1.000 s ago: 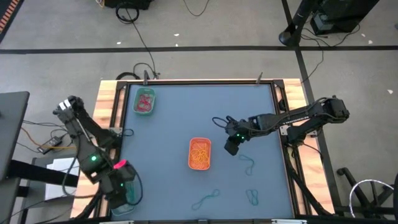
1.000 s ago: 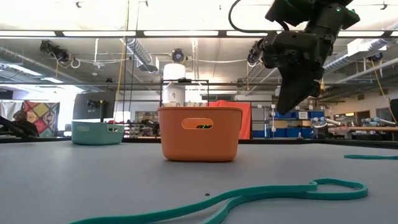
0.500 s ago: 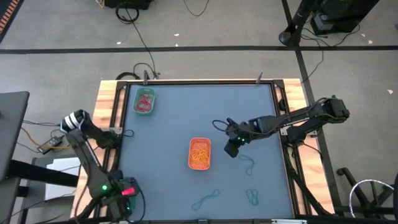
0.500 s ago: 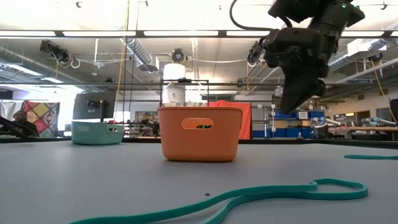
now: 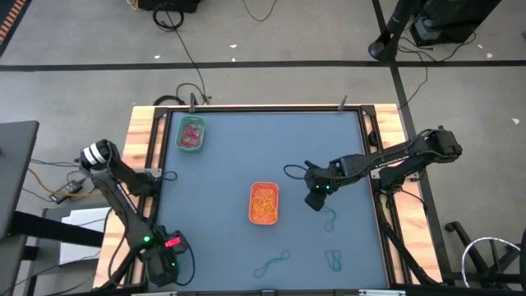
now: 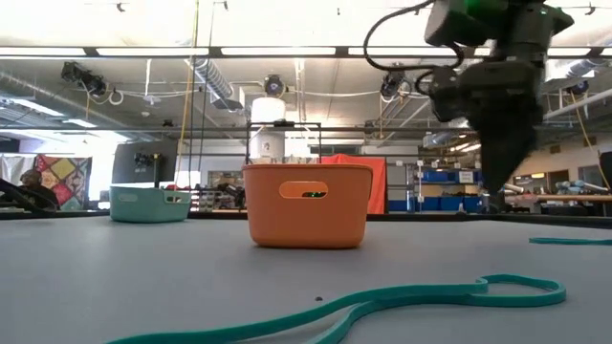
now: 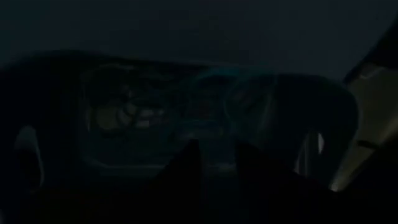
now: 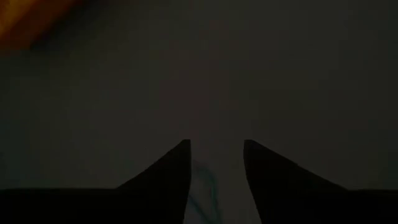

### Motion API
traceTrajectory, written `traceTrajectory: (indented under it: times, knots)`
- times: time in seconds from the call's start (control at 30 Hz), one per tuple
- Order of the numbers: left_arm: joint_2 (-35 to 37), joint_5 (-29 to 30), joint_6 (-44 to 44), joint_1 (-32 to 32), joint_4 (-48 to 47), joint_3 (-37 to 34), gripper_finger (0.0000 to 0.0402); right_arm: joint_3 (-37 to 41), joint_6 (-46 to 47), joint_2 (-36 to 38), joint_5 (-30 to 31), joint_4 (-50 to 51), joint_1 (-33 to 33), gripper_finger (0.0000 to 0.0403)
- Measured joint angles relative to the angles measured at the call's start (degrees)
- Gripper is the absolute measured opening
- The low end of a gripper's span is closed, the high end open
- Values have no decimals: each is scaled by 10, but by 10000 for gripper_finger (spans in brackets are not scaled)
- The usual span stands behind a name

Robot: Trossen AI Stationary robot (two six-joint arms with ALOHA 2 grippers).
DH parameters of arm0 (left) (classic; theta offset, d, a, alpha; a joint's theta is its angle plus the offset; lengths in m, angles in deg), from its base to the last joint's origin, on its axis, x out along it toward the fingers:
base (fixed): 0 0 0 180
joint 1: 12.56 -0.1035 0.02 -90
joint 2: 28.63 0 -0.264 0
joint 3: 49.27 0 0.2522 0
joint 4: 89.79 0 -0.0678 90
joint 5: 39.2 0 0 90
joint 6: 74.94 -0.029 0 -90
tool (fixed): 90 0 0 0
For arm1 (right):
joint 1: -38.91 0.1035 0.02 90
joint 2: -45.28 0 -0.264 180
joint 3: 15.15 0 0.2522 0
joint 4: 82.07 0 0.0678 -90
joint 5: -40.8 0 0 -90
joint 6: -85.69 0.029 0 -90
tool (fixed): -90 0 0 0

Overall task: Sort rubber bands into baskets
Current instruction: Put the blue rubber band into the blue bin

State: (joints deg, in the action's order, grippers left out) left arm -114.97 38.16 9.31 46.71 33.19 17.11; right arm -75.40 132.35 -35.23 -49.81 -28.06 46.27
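Closest to me in the low view, a long teal rubber band point(image 6: 402, 298) lies flat on the counter point(image 6: 143, 277), looping across the foreground; from above I see it as the loop point(image 5: 272, 264) near the front edge, with a smaller teal band point(image 5: 334, 261) just to its right.

A little farther in, another teal band point(image 5: 329, 217) lies on the counter just in front of my right tool point(image 5: 316, 200), which hangs close above the surface, right of the orange basket point(image 5: 264, 202). In the right wrist view the two dark fingers point(image 8: 168, 180) stand spread with a clear gap, and a bit of teal band point(image 8: 204, 186) shows on the counter in that gap, below the tips; I cannot tell whether anything touches it. In the low view the right tool point(image 6: 499, 177) points down, off the surface, right of the orange basket point(image 6: 308, 204).

The orange basket holds a heap of orange-yellow bands point(image 5: 264, 201).

My left tool point(image 5: 163, 265) sits at the near left corner of the counter. Its wrist view is very dark: I make out a teal basket point(image 7: 205, 124) with thin loops inside, just ahead of the fingers point(image 7: 186, 168), but I cannot tell whether that tool is spread or closed.

Farthest away, toward the back left, the bright green basket point(image 5: 191, 135) holds red-pink bands point(image 5: 191, 133); the low view shows it as a pale teal tub point(image 6: 149, 204) far behind.
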Motion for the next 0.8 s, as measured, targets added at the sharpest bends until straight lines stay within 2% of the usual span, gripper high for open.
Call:
traceTrajectory:
  times: [0.1, 0.33, 0.57, 0.67, 0.8]
  knots:
    - [31, 0, 16, 0, 1, -9, 107, 24, 12, 0, -18, 1, 24, 160]
    - [107, 49, 40, 0, 2, 18, 108, 87, 32, 0, -50, -30, 82, 160]
    - [136, 66, 44, -5, 1, 31, 108, 133, 58, 4, -27, -81, 106, 155]
    - [143, 72, 48, -20, -2, 31, 108, 145, 52, 6, -18, -89, 109, 123]
    - [155, 105, 47, -57, 0, 31, 108, 140, 34, 4, -15, -76, 110, 25]
